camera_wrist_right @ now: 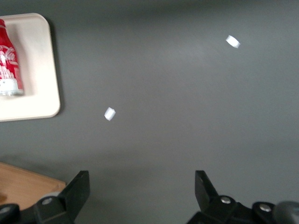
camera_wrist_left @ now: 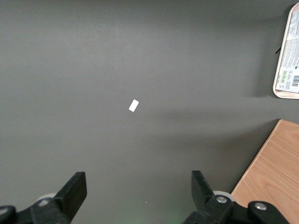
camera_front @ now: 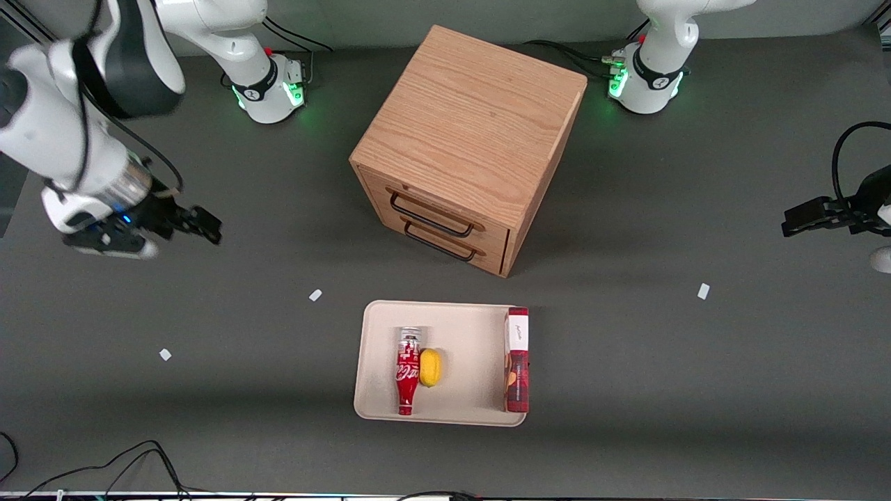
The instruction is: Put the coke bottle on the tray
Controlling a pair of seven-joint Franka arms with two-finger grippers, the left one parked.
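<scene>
Coke bottle (camera_front: 408, 371) lying on its side on the tray (camera_front: 462, 325), its silver base toward the wooden drawer cabinet (camera_front: 468, 136) and its red-capped neck pointing toward the front camera. The white script logo faces upward. In the right wrist view the coke bottle (camera_wrist_right: 9, 59) shows from its base to its red-capped neck, cut off along one side by the picture's left edge, resting on the tray (camera_wrist_right: 43, 70) close to one rounded corner.

A small yellow object (camera_front: 430, 367), rounded like a lemon, lies on the tray touching the bottle's side, on the side toward the parked arm's end of the table. A tall rectangular red box (camera_front: 516, 360) with a white end lies flat along the tray's edge toward the parked arm's end, well apart from the bottle; its white end points toward the cabinet.

The tray sits on the dark grey table (camera_front: 696, 390), just in front of the cabinet's two drawers with black handles, and nearer to the front camera than the cabinet.

The gripper (camera_front: 197, 226) hangs above the table well apart from the tray, toward the working arm's end and about level with the cabinet's drawer front. Its fingers (camera_wrist_right: 77, 190) are spread wide and hold nothing; bare table shows between them. Small white markers (camera_front: 315, 295) lie scattered on the table around the tray.
</scene>
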